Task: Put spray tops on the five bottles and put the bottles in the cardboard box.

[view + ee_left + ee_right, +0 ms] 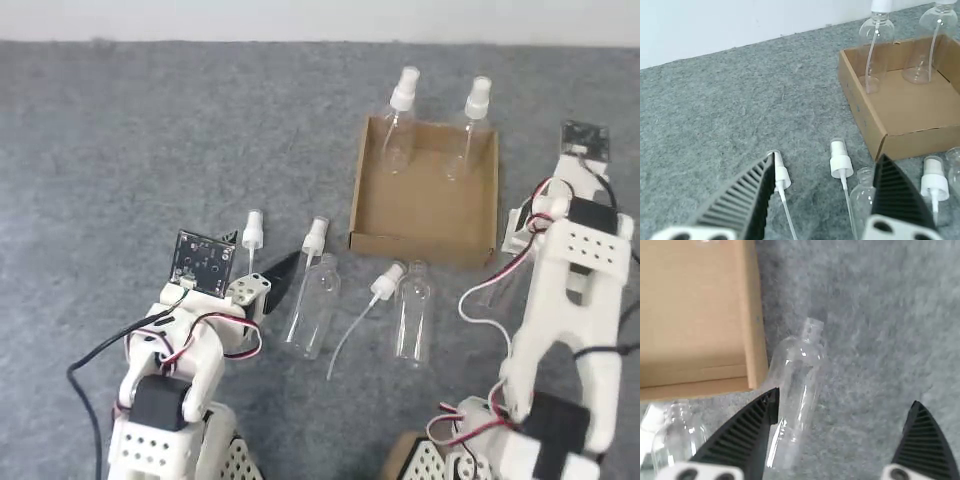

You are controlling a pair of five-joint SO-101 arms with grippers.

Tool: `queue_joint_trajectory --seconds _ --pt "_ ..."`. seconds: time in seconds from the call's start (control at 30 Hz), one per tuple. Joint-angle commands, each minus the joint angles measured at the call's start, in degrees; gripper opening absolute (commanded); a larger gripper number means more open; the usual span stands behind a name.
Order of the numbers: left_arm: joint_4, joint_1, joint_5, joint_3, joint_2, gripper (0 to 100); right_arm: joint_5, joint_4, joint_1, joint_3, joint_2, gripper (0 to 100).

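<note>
Soft light is falling from above, brightening the grey mat (130, 140) evenly. Only faint shadows are lying beside the cardboard box (420, 205), and small highlights are glinting on the clear bottle (795, 375) just beside it
</note>
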Motion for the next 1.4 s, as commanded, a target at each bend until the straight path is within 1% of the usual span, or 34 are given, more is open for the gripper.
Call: queue_joint_trajectory --seconds 0.0,0.2,0.37,0.6,0.9,0.97,1.13,1.23,1.3,1.37 --pt "-1.41 -0.26 -0.35 -0.48 -0.44 29 -4.22 -1.45 0.48 -0.62 2.86 33.6" --pt "-1.41 -0.26 -0.35 -0.48 -0.44 29 -6.95 -1.45 -0.13 -0.70 8.48 33.8" --pt "-1.41 -0.26 -0.35 -0.48 -0.62 29 -6.86 -3.91 -0.84 -0.62 12.88 33.6" --pt "-1.32 -0.26 -0.35 -0.48 -0.70 29 -6.86 -3.91 -0.92 -0.62 16.92 33.6" --pt "-1.32 -0.26 -0.35 -0.48 -0.70 29 -6.86 -3.30 1.89 -0.62 20.62 33.4" --pt "-1.23 -0.26 -0.35 -0.48 -0.70 29 -6.86 -3.56 2.95 -0.62 21.49 30.5" --pt "-1.23 -0.26 -0.18 -0.48 -0.70 29 -6.42 -3.82 5.23 -0.62 22.02 16.2" --pt "-1.23 -0.62 0.00 -0.84 -0.62 29 -6.33 -3.82 6.73 -0.62 21.93 10.2" --pt "-1.32 -3.34 0.09 -1.89 -0.35 29 -5.98 -3.82 8.75 -0.62 21.85 6.9" --pt "-0.97 -6.68 0.09 -4.18 -0.26 29 -2.55 -3.82 11.12 -0.70 22.02 3.2"
